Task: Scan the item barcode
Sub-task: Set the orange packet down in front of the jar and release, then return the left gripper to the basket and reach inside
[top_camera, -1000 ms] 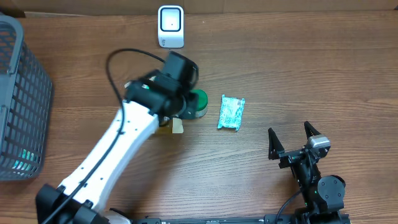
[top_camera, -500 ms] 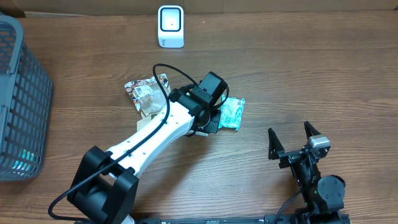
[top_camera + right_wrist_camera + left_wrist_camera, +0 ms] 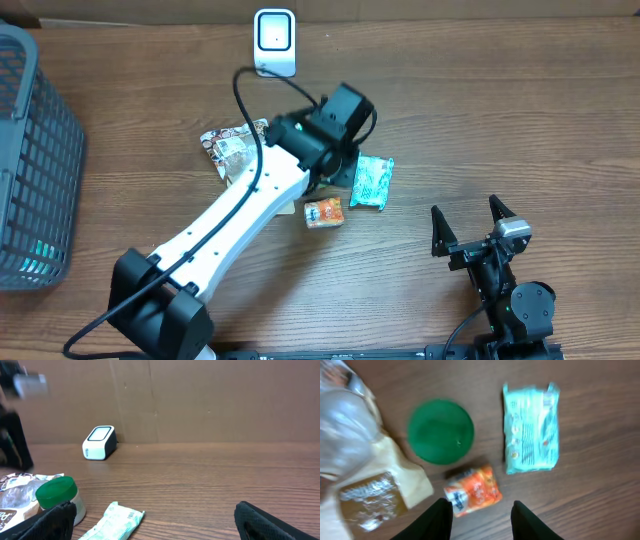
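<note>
Orange snack packet (image 3: 472, 491) lies flat on the table (image 3: 500, 120), at 6 o'clock from the left gripper (image 3: 481, 510). Its fingers stand apart, grasping nothing. A teal pouch (image 3: 531, 430) lies at 2 o'clock from the packet.

Stretches the left arm (image 3: 230, 215) diagonally from the near left corner toward the middle of the surface, white link long and nearly straight, black wrist bent over at the far end. Aims the left end effector (image 3: 482, 521) straight down, fingers (image 3: 440, 519) partly apart and clamping nothing. Has the right arm (image 3: 512, 298) folded low at the near right edge. Points the right end effector (image 3: 470, 228) toward the far edge, spread wide and empty.
</note>
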`<state>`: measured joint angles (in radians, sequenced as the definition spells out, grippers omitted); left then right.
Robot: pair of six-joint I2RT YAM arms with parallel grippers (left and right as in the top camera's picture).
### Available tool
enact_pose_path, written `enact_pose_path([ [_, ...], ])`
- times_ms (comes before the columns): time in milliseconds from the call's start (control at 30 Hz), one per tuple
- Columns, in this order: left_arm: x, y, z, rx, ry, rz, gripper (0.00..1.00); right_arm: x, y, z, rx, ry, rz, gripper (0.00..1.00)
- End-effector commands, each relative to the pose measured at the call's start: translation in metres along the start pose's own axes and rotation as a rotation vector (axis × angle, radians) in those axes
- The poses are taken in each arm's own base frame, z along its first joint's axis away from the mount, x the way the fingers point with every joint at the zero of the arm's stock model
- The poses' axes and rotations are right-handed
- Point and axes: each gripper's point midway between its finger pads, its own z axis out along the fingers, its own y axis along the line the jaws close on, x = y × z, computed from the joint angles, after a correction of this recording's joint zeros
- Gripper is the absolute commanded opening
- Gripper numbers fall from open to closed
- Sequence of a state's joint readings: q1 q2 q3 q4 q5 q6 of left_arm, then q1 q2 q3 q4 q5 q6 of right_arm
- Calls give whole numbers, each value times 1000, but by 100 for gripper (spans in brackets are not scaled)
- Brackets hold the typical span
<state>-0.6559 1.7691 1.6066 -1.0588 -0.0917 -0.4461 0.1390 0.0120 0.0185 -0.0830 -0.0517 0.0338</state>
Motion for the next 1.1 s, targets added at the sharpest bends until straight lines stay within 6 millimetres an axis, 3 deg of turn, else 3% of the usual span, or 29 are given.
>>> enact_pose_path([
  [0,-38,19,-51,-49,-144,-40,39,2,-2,0,9,-3,4,100],
  [233,-62,72,-112,-73,-262,-169,40,2,-2,0,9,-3,4,100],
  [433,-60,155,-168,-133,-384,-366,42,2,-2,0,9,-3,4,100],
  [500,-53,189,-193,-170,-442,-451,47,2,-2,0,9,-3,4,100],
  [633,-31,255,-235,-267,-543,-625,57,2,-2,0,9,-2,4,100],
  [767,7,328,-264,-400,-592,-838,64,2,-2,0,9,-2,4,100],
  [933,55,401,-277,-504,-592,-1088,65,2,-2,0,9,-2,4,100],
  [1067,82,447,-267,-488,-573,-1264,64,2,-2,0,9,-3,4,100],
])
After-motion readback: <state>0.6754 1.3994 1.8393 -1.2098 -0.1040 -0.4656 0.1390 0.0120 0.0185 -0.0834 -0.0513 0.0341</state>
